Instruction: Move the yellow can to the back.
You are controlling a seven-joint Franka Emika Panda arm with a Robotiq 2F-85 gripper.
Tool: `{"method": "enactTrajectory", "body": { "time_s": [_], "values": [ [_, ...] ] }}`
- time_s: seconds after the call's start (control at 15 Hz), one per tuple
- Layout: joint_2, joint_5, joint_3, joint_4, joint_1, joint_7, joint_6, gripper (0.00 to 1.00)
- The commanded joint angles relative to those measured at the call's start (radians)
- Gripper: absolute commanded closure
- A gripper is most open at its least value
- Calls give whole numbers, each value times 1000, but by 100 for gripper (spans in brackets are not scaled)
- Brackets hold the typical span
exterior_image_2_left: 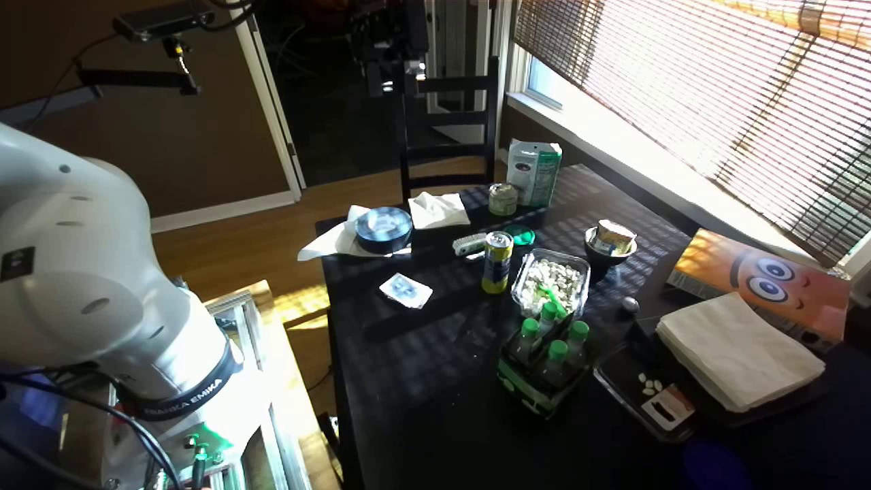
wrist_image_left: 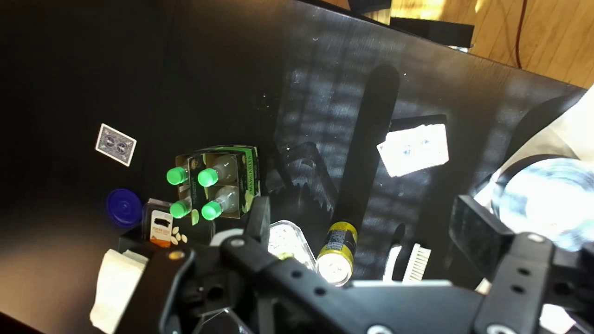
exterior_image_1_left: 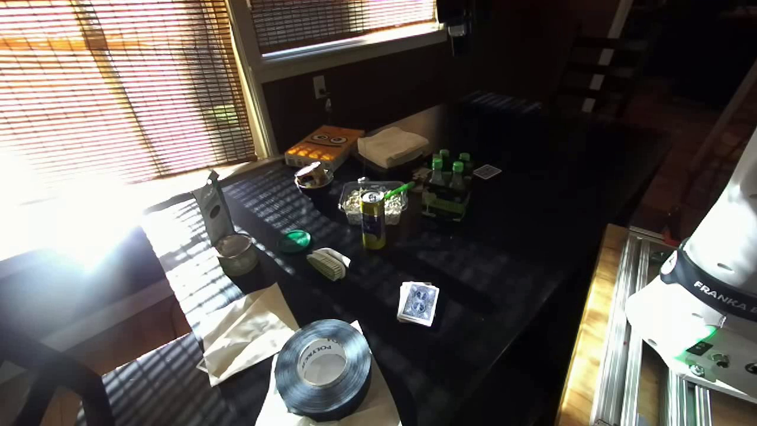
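Note:
The yellow can (exterior_image_1_left: 373,236) stands upright on the dark table, with yellow ends, a dark label band and a silvery top. It also shows in an exterior view (exterior_image_2_left: 497,264) and in the wrist view (wrist_image_left: 342,239). It stands close beside a clear tub of pale pieces (exterior_image_2_left: 552,279). My gripper (wrist_image_left: 369,227) is open and empty, its two fingers wide apart. It hangs high above the table, well away from the can, at the top of an exterior view (exterior_image_2_left: 396,76). In the wrist view the can lies below, between the fingers.
A carrier of green-capped bottles (exterior_image_2_left: 544,367) stands near the tub. A brush (exterior_image_1_left: 327,263), a green lid (exterior_image_1_left: 294,241), playing cards (exterior_image_1_left: 419,303), a tape roll (exterior_image_1_left: 324,367), a small jar (exterior_image_1_left: 236,254) and a bowl (exterior_image_2_left: 609,248) stand around. Napkins (exterior_image_1_left: 391,147) and an orange box (exterior_image_1_left: 325,145) lie by the window.

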Motion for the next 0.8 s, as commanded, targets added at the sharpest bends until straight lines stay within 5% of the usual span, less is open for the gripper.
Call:
{"method": "enactTrajectory", "body": {
  "time_s": [0.0,0.47,0.73],
  "values": [
    [19,-14,-14,21,21,54,-32,0],
    [361,-1,19,205,19,332,135,0],
    [551,53,-34,268,40,320,231,0]
  ]
}}
